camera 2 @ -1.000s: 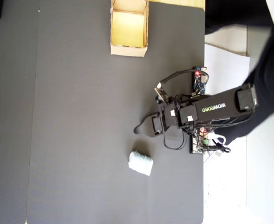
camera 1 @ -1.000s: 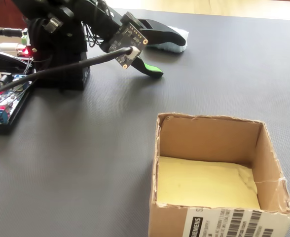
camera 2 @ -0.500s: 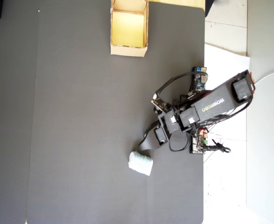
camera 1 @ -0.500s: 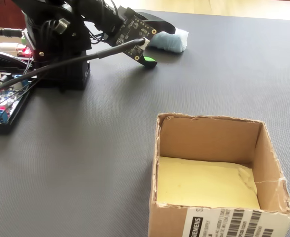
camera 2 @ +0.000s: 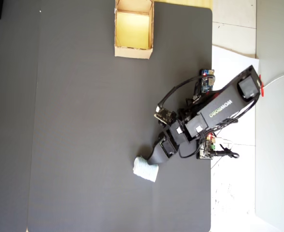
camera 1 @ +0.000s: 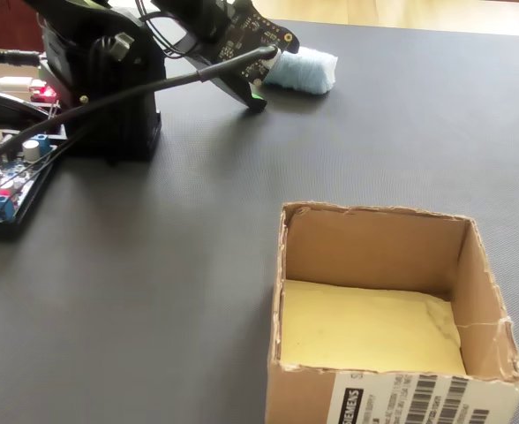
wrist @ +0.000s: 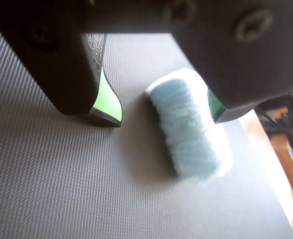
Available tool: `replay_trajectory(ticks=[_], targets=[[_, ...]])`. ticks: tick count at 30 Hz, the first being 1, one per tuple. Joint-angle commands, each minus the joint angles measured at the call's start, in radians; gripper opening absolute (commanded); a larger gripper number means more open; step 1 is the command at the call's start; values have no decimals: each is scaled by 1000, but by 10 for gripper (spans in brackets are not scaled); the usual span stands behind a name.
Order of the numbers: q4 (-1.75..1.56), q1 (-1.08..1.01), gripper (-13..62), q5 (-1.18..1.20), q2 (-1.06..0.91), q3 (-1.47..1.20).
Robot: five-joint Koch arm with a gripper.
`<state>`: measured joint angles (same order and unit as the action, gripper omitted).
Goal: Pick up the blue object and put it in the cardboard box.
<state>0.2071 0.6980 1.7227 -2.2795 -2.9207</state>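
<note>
- Claw (wrist: 164,115): jaws spread wide and holding nothing — in the wrist view the two green-lined tips stand apart with bare mat between the left one and the blue object (wrist: 189,130).
- Key relation: in the wrist view the blue object lies ahead of the claw and off-centre, close against the right-hand tip, with a clear gap on the left. Its long axis runs away from the claw, slightly slanted, so the jaws would close across its narrow width. Judgement: a small sideways correction is needed before closing.
- Place: the blue object (camera 2: 145,168) rests flat on the black mat (camera 2: 84,145), just beside the claw's tip (camera 2: 153,158) in the overhead view; contact cannot be confirmed.
- Cardboard box (camera 2: 134,30): well apart from the blue object, at the opposite end of the mat, open and empty.
- Obstructions: none on the mat between blue object and box. The arm's base (camera 1: 101,88) and circuit boards (camera 1: 12,181) sit beside the blue object's end of the mat — clear of that path.
</note>
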Motion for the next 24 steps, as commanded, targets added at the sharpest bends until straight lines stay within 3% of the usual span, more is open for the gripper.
replay_trajectory(ticks=[1,16,24], targets=[[37,23,329,72,-74,57],[250,14,329,64,14,336],[502,40,329,-52,310,675]])
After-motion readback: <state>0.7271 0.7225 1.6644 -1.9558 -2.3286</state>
